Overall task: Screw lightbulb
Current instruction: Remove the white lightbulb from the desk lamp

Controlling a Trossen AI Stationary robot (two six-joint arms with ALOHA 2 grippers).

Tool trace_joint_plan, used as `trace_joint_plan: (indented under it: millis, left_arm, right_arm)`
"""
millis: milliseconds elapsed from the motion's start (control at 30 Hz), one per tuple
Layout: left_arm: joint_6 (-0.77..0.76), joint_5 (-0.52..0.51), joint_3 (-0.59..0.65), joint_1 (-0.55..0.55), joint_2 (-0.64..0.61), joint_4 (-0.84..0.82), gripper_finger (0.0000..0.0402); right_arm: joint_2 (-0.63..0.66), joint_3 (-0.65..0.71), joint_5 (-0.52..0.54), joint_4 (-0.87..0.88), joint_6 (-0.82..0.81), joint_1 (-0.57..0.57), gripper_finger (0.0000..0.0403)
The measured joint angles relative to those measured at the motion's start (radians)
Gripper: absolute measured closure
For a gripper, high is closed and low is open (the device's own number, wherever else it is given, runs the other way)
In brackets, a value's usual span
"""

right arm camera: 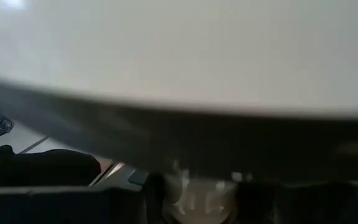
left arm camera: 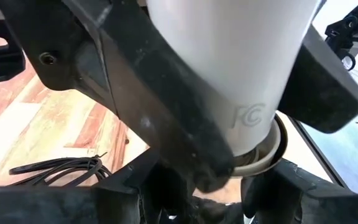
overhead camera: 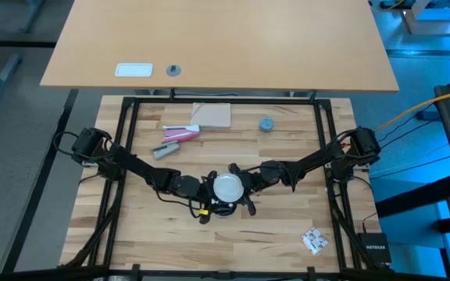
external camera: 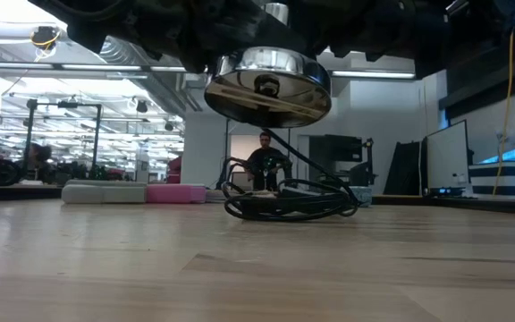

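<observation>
Where both arms meet, frosted white conical lightbulb [overhead camera: 226,187], shiny round socket [external camera: 267,87]

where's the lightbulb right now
In the high view the lightbulb sits at the table's centre, between the left gripper and right gripper. The low view shows the silvery socket raised above the table.

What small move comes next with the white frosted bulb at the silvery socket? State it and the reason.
Probably the right gripper should close on the white frosted bulb and turn it further. The left wrist view shows the bulb's narrow end sitting in the socket's collar, and the round silvery socket hangs clear of the wooden table at the left gripper, so it looks braced for a twist.
</observation>
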State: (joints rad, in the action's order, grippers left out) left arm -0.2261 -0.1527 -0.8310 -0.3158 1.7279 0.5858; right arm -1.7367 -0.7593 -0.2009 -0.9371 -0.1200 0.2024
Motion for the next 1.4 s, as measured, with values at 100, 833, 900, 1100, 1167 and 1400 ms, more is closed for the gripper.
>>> trace_joint_plan:
  millis: [100,833,900,1100,1167,1400]
  left_arm:
    - [0.007,0.018,0.0,-0.002,0.0,0.001,0.0222]
    - [-0.023,0.338,-0.005,-0.008,-0.003,0.075,0.0222]
    - [-0.038,0.374,-0.005,-0.008,-0.003,0.093,0.0222]
    - [-0.09,0.495,-0.002,-0.008,-0.003,0.181,0.0222]
    - [-0.115,0.515,-0.002,-0.008,-0.003,0.2,0.0222]
    - [-0.156,0.562,-0.004,-0.008,-0.003,0.222,0.0235]
  right_arm:
    - [0.0,0.0,-0.007,0.0,0.001,0.0,0.0256]
    - [-0.003,-0.019,-0.17,-0.07,0.288,0.048,0.0245]
    - [-0.003,-0.035,-0.183,-0.057,0.292,0.049,0.0251]
    - [-0.003,-0.091,-0.218,-0.014,0.325,0.05,0.0254]
    - [-0.003,-0.109,-0.245,-0.004,0.335,0.05,0.0248]
    - [-0.003,-0.15,-0.304,0.032,0.424,0.048,0.025]
